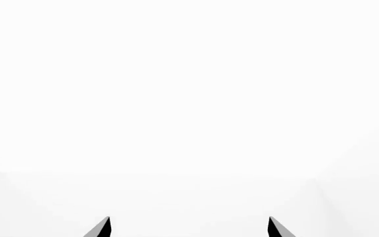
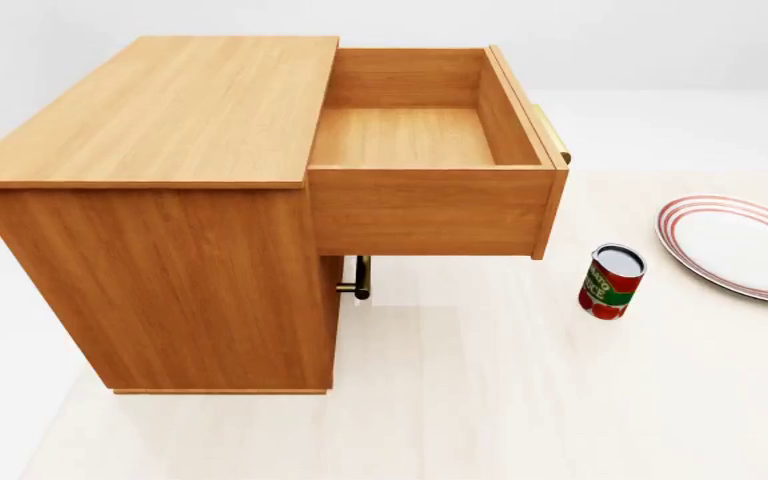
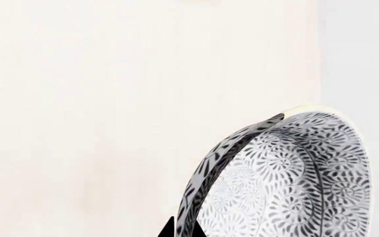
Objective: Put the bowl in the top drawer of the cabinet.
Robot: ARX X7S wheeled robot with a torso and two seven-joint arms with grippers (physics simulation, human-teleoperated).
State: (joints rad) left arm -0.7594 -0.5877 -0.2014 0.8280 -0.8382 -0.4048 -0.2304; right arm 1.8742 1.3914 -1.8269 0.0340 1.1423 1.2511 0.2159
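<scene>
Head view: cabinet [image 2: 157, 200] standing on a pale floor [image 2: 491, 400], seen from above and from one side, flat top bare. Top drawer [image 2: 424, 135] pulled fully out toward the right, interior showing only its wooden bottom and walls; brass handle [image 2: 554, 135] just visible past the front panel. Under the open drawer, a brass and dark handle [image 2: 357, 278] of the lower drawer, that drawer closed. To the right of the cabinet, a red can [image 2: 610, 282] upright on the floor, near but clear of the drawer's front corner. Further right, a white plate with red rim rings [image 2: 742, 246], cut by the picture's edge, apart from the can. No arm or bowl inside this view, apart from a dark sliver at the upper left edge, too small to identify.

Left wrist view: two dark fingertips [image 1: 100, 228] of the left jaws [image 1: 189, 228] set wide apart, nothing between them, only blank white beyond.

Right wrist view: bowl [image 3: 295, 182] filling the lower corner, tilted on edge, patterned inside facing the camera, held up over the pale floor [image 3: 110, 98]. One dark fingertip [image 3: 170, 229] against the bowl's rim; right jaws apparently gripping that rim, second finger hidden.
</scene>
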